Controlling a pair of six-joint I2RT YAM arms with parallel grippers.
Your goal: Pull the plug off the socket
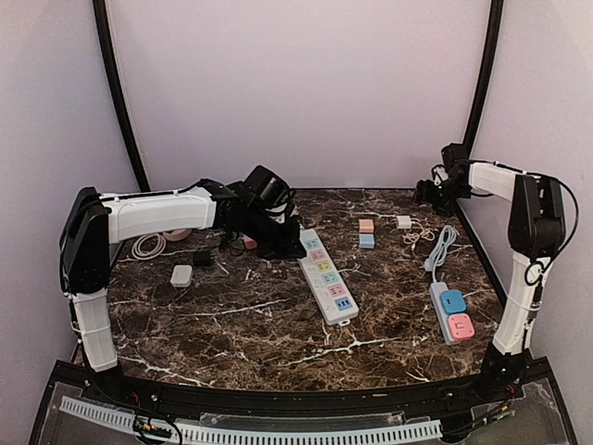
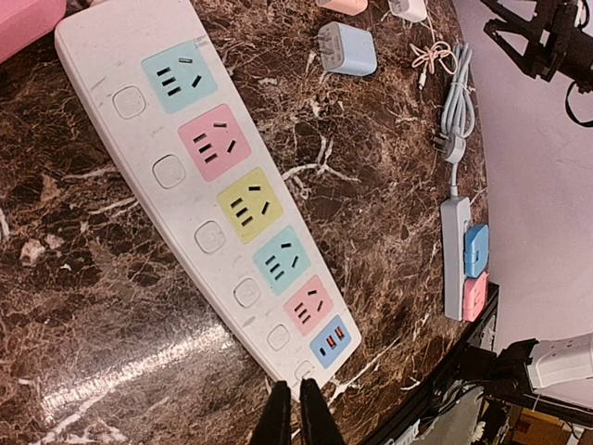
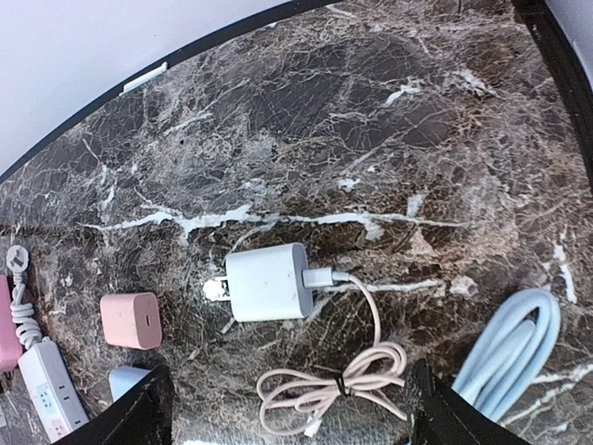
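**Plugs seated in the near-right strip**

The blue plug [image 1: 451,301] and pink plug [image 1: 460,325] sit in the small power strip [image 1: 436,293], well apart from both arms. They are likely light, stiff, smooth plastic, so pinch the side faces. The left gripper [image 2: 296,413] is pressed together and empty; the right gripper [image 3: 292,403] is spread wide above a white charger [image 3: 267,281]

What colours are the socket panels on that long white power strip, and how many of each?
Teal panels: 2
Pink panels: 2
Yellow panel: 1
Blue USB panel: 1
Total: 6
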